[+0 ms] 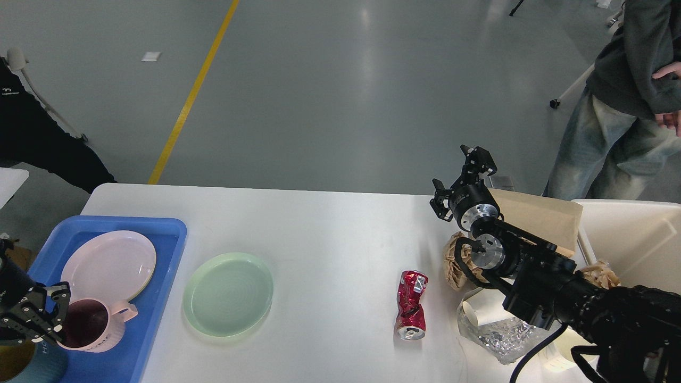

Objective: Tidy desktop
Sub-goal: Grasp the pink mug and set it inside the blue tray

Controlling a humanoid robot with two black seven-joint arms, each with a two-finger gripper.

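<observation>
The white desktop [330,234] holds a green plate [227,293] left of centre and a crushed red can [411,311] right of centre. A blue tray [133,330] at the left edge carries a pink plate [109,263] and a pink mug [96,331]. My left gripper [49,322] is low at the tray's near left, shut on the mug's rim. Over the desktop's far right edge my right gripper [458,180] is open and holds nothing.
Crumpled brown paper [456,261], a paper cup [479,313] and a crinkled clear wrapper [500,334] lie under my right arm. A beige bin [633,234] and brown cardboard [537,215] stand at the right. A blue-and-yellow mug [32,366] sits in the tray's near corner. A person [628,96] stands at the far right.
</observation>
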